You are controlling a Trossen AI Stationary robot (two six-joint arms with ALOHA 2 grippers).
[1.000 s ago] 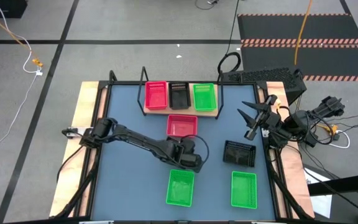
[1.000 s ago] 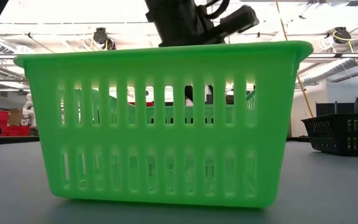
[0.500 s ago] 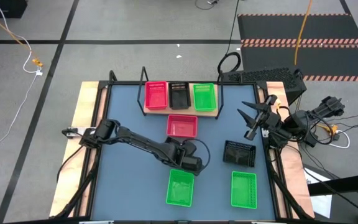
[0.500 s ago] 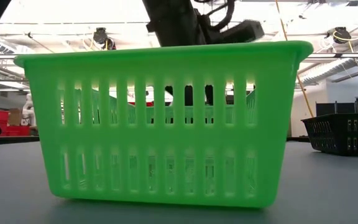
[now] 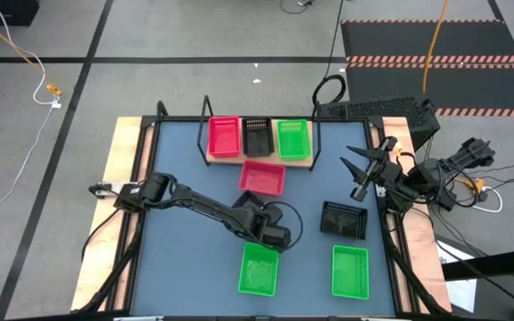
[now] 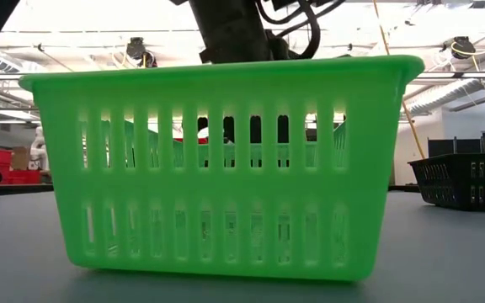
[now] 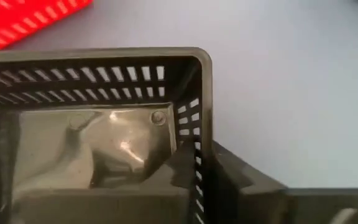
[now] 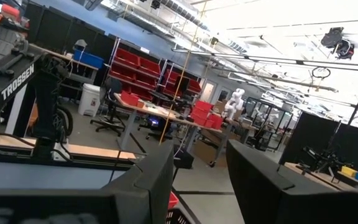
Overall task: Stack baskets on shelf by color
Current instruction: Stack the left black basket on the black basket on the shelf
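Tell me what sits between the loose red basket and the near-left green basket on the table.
In the high view, the left gripper sits between the red basket and the green basket. The left wrist view shows a black basket at its fingers.

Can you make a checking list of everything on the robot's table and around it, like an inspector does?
Surface: blue-grey tabletop, nothing spilled.
Job's things: shelf carries a shelf red basket, a shelf black basket and a shelf green basket side by side. On the tabletop lie a loose red basket, a loose black basket, a near-left green basket and a near-right green basket.
Clutter: nothing seen.
Pincers: left pincer is mid-table, gripping one wall of a held black basket. Right pincer is open, waiting at the table's right edge.
Cables: white cable and yellow cable on the floor.
Surroundings: grey floor, dark mat.
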